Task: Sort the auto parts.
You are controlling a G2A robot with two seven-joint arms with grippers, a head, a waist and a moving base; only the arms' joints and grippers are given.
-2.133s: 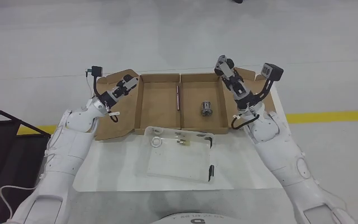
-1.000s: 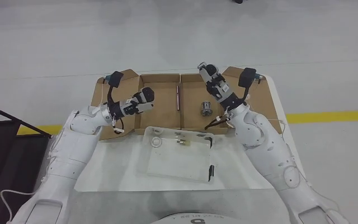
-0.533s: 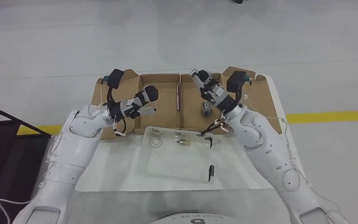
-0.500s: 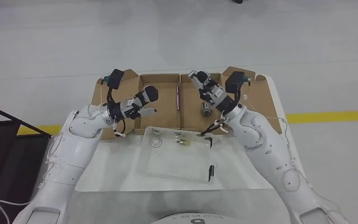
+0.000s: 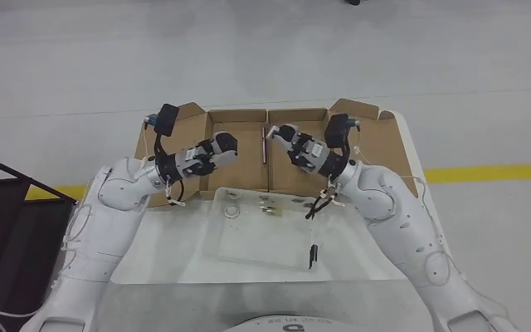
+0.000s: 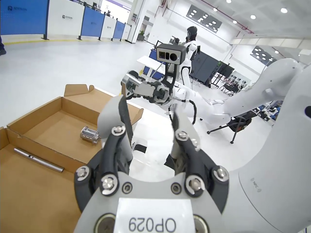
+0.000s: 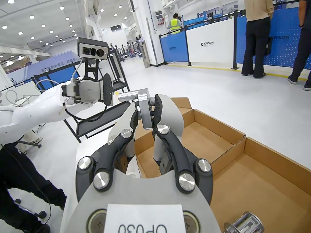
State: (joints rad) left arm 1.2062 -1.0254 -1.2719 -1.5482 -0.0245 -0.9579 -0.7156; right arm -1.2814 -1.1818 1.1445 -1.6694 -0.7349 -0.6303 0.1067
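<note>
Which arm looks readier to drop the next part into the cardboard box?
Likely the right: the right gripper is shut on a metal part above the cardboard box, near its divider, while the left gripper is open and empty.

LEFT ARM: elbow bent, forearm angled inward | left gripper (image 5: 226, 146): fingers spread, empty | RIGHT ARM: elbow bent, forearm angled inward | right gripper (image 7: 145, 113): fingers clamped on metal part (image 7: 143, 98) | grippers face each other, apart
</note>
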